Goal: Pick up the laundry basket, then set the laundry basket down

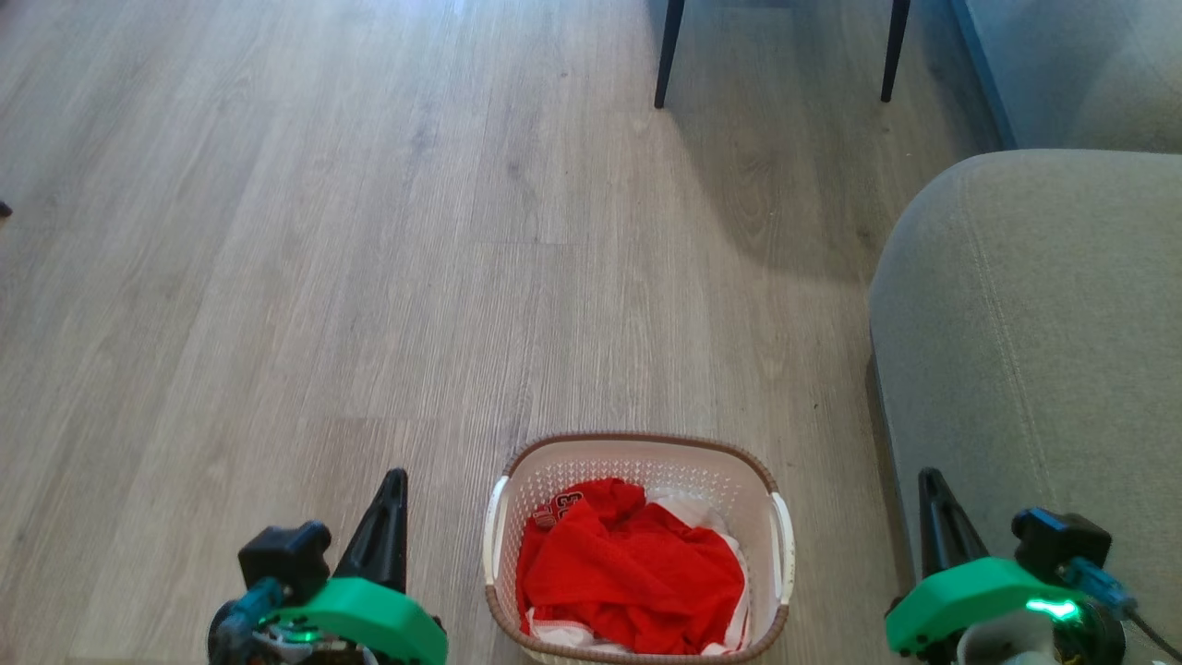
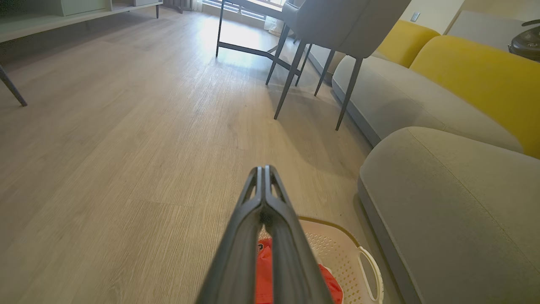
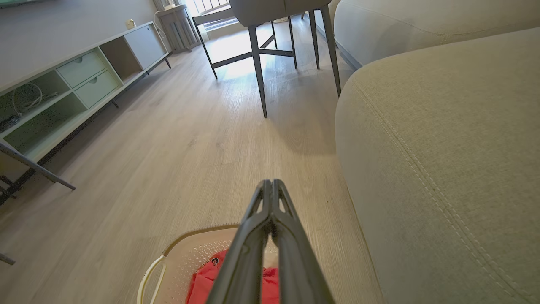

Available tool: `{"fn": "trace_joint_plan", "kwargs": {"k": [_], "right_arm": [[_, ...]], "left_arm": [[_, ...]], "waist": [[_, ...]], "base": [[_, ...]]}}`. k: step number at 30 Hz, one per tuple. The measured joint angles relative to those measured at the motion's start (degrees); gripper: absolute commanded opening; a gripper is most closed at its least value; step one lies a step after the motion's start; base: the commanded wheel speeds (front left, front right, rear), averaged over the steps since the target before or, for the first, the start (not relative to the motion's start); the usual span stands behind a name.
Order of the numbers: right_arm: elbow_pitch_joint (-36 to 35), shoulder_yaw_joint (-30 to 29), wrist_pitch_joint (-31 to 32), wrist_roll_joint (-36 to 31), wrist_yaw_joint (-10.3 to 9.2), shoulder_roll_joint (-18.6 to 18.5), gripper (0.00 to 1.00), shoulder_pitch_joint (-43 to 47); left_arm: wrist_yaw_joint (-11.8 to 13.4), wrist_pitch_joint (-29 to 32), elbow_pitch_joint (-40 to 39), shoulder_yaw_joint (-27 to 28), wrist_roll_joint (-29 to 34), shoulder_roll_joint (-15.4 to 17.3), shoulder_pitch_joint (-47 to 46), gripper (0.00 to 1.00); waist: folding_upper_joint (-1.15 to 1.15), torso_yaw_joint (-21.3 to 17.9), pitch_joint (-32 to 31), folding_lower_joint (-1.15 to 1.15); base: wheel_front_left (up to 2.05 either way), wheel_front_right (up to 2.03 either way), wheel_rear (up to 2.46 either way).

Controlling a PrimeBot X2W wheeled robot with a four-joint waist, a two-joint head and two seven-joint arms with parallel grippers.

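While both arms are hanging clear of it, the laundry basket (image 1: 683, 476) is sitting upright on the wood floor (image 1: 369, 231), low in the head view and between the two grippers, touching neither. Its brown rim (image 1: 646, 436) is running round the top, a white handle (image 1: 783, 545) is sticking out on each short side, and red and white clothes (image 1: 628, 573) are lying bunched inside, below the rim.

Left gripper (image 1: 397, 478) is hovering just beside the basket's left side, fingers (image 2: 241, 236) pressed together tip to tip, gripping nothing. The left wrist view is showing that closed pair with the basket's far corner and one handle behind it. Right gripper (image 1: 928, 478) is hovering off the basket's right side, a bit further out, overlapping the edge of the grey sofa (image 1: 1034, 351) in the head view. Its fingers are likewise lying flat against each other, empty.

Sofa is standing just right of the basket, a narrow strip of floor between them. Further out, dark chair legs (image 1: 667, 55) are standing on the floor well beyond the basket, yellow back cushions (image 2: 476, 71) are lining the sofa, and a low pale cabinet (image 3: 84, 80) with drawers is running along the wall to the left.
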Motion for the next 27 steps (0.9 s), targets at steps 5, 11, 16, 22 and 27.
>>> {"fn": "trace_joint_plan", "kwargs": {"k": [5,11,16,22,27], "right_arm": [[0.0,-0.4,0.7,3.1,0.00,0.0,0.00,-0.1],[0.0,-0.9,1.4,7.0,0.00,0.0,0.00,-0.2],[0.0,-1.4,2.4,10.0,0.00,0.0,0.00,-0.2],[0.1,-1.8,3.3,13.8,0.00,0.0,0.00,-0.3],[0.1,-2.1,3.8,16.9,0.00,0.0,0.00,-0.4]], "left_arm": [[-0.1,0.5,0.1,0.5,-3.4,0.0,0.0,0.00],[-0.3,1.4,0.3,1.6,-7.4,0.1,-0.2,0.00],[-0.6,2.0,0.4,1.8,-10.7,0.1,-0.3,0.00],[-1.0,3.0,0.5,2.5,-14.6,0.1,-1.2,0.00],[-1.1,3.5,0.5,3.4,-17.9,0.2,-1.4,0.00]], "waist": [[0.00,-0.3,0.1,0.00],[0.00,-0.7,0.2,0.00],[0.00,-1.0,0.3,0.00],[0.00,-1.4,0.4,0.00],[0.00,-1.8,0.5,0.00]], "base": [[0.00,0.00,0.00],[0.00,0.00,0.00],[0.00,0.00,0.00],[0.00,0.00,0.00],[0.00,0.00,0.00]]}}
